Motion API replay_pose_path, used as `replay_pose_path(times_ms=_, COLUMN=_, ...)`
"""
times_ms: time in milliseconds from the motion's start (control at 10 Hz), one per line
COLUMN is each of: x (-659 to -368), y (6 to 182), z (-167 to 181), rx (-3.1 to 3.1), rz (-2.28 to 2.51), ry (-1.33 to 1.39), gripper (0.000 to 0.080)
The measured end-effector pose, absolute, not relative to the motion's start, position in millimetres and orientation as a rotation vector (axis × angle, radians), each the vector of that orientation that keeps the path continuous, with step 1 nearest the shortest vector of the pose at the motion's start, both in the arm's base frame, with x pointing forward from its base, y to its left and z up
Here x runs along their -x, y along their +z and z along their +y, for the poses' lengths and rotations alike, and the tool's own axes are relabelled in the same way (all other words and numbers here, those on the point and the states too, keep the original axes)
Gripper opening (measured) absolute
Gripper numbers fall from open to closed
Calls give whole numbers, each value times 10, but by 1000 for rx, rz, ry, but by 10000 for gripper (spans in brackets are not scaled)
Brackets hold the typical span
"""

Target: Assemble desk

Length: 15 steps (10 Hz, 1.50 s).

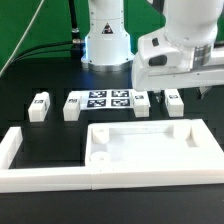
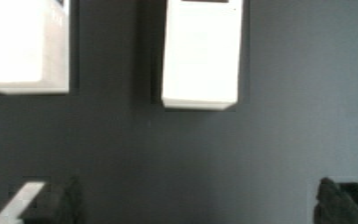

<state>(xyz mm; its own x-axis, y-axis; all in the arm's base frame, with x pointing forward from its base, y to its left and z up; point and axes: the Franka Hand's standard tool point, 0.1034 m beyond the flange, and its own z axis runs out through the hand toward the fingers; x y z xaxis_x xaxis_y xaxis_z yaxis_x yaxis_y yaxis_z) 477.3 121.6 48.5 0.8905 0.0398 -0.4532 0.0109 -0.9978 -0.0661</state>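
Gripper (image 2: 194,205) hovers spread wide and empty over a leg (image 2: 202,55) by the table's (image 1: 50,135) far edge, seemingly lining up a grab, while the tabletop (image 1: 140,145) lies rim-up toward the near edge.

I see a black table (image 1: 50,128) under even light, a green backdrop (image 1: 25,25) behind it at the exterior view's left.

— What lies on the matte black table (image 1: 58,130)?
— The marker board (image 1: 108,100): thin, flat, white, printed with black tags.
— Anything else?
— A long white plastic border frame (image 1: 45,178) along the near edge, and a green cloth (image 1: 30,25) behind.
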Motion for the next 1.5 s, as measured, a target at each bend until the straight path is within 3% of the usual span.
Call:
replay_pose_path(times_ms=400, x=-4627, y=467, z=1214, rx=2888, rz=-89, ry=1068, gripper=649)
replay_pose_path(times_ms=600, x=-4569, y=366, z=1313, rx=2826, rz=-18, ry=1299, gripper=649)
replay_pose_path(times_ms=1000, x=-4552, y=337, z=1333, rx=2825, rz=7, ry=1307, gripper=649)
replay_pose_path(times_ms=1300, x=-4274, y=138, z=1407, rx=2793, rz=60, ry=1402, gripper=649)
replay_pose_path(times_ms=1500, x=-4280, y=125, z=1409, rx=2795, rz=57, ry=1393, gripper=649)
